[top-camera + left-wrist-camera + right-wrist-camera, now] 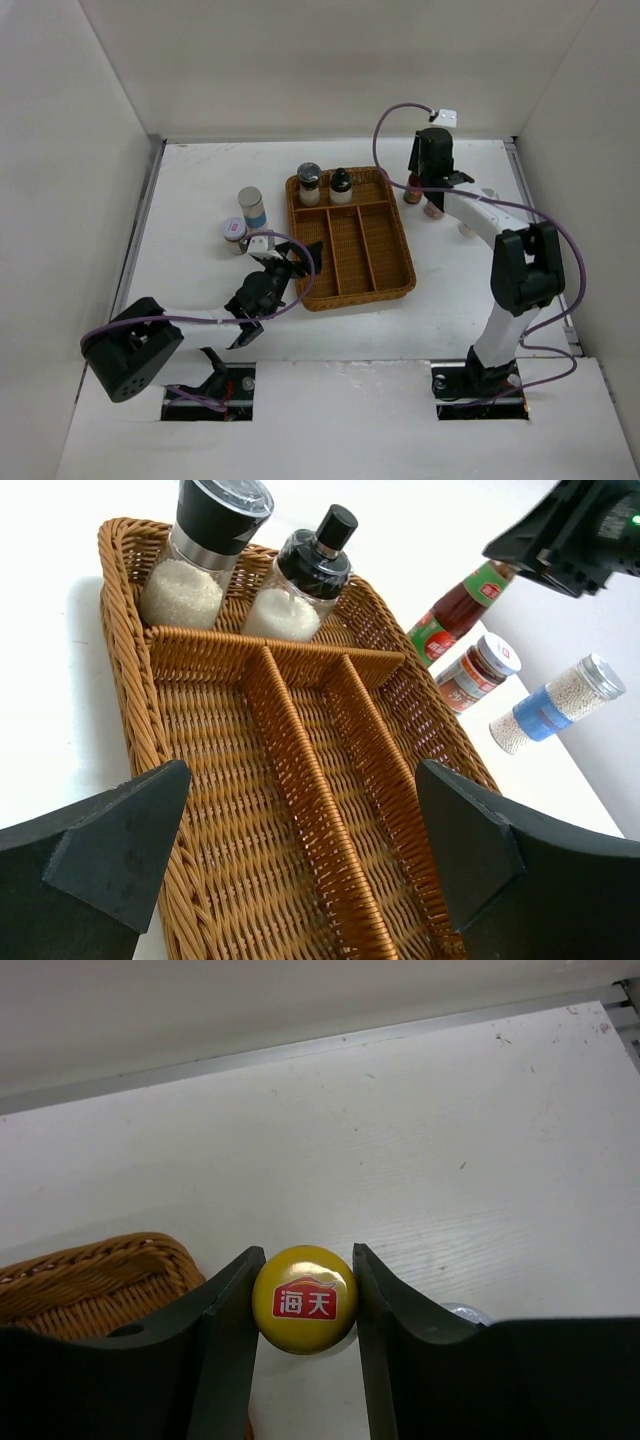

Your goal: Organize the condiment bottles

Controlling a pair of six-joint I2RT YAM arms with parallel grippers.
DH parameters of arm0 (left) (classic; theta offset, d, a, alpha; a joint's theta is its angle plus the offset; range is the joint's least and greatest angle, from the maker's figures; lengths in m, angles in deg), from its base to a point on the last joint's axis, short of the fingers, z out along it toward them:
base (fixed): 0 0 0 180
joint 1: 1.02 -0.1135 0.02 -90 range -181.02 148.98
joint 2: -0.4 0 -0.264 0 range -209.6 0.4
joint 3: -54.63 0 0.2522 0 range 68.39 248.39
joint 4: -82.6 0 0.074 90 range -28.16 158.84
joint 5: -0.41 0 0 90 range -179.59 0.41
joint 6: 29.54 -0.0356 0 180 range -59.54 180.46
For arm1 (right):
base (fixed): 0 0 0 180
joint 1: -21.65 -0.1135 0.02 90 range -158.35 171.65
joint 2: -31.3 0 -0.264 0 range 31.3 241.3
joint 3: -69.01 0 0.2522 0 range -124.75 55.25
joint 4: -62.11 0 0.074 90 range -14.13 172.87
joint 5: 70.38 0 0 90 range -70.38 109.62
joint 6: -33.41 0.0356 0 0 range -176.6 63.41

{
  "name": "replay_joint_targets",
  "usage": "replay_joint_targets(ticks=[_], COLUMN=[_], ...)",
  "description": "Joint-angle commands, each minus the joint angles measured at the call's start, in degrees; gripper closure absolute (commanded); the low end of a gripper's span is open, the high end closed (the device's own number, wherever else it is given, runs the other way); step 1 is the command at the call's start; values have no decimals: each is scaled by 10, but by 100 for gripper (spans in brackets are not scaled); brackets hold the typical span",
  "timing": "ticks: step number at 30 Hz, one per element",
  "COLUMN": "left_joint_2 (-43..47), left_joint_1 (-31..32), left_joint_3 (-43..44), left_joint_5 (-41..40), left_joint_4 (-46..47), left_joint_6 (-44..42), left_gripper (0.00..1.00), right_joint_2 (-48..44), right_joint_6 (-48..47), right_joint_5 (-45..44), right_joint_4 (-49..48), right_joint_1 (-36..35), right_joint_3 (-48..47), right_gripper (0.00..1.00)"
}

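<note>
"海天" on yellow bottle cap (305,1300); sauce bottle label (432,640) seemingly illegible.

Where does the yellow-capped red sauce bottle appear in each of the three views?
Top external: sauce bottle just right of the wicker tray's far corner, under the right hand.
Left wrist: upper right, beyond the tray's rim, top hidden by that hand.
Right wrist: yellow cap, bottom centre, between the hand's fingers.
Shared landmark: the wicker tray.

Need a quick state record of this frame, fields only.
stowed: dark-topped grinder, black-capped bottle, in wicker tray's far compartment
left of tray: blue-label jar, white-lidded jar
right of tray: yellow-capped sauce bottle, red-label jar, blue-banded jar
left gripper: open, over tray, holding nothing
right gripper: closed on sauce bottle's cap
</note>
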Motion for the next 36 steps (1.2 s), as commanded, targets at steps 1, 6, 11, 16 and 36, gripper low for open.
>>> replay_joint_targets(ticks=[1, 6, 11, 16, 36], left_joint_2=[-5, -5, -5, -7, -21], left_joint_1=[-4, -6, -5, -5, -14], left_joint_3=[11, 12, 12, 14, 20], left_joint_5=[8, 11, 12, 12, 18], left_joint_4=[34, 34, 31, 28, 26], left_joint_6=[8, 10, 12, 12, 12], left_gripper=[0, 0, 0, 0, 0], right_joint_2=[-103, -148, -133, -80, 27], right_joint_6=[-20, -35, -32, -16, -4], right_joint_5=[-32, -26, -8, 13, 18], right_joint_4=[-101, -107, -107, -108, -154], right_joint_1=[-3, -39, -74, -99, -131], right_joint_3=[-9, -14, -28, -61, -12], right_gripper=[72, 72, 71, 71, 43])
